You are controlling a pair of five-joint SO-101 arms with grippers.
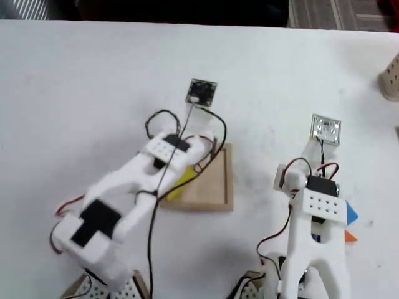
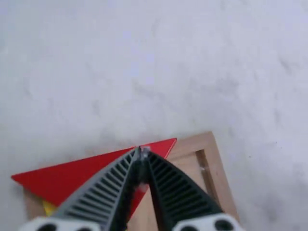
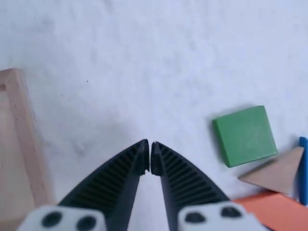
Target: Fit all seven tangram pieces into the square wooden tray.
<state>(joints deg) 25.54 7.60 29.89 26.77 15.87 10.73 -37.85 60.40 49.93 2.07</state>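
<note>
Left gripper (image 2: 143,153) has its jaws together, tips on the flat red wooden triangle (image 2: 67,177), which lies across the rim at the left side of the square wooden tray (image 2: 219,168). I would nudge it slowly, so it drops flat beside the yellow piece (image 2: 48,208).

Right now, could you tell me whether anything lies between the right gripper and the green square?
Nothing visible does. Bare table separates the right gripper from the green square; the tan triangle and orange piece lie beside the square, off that path.
</note>
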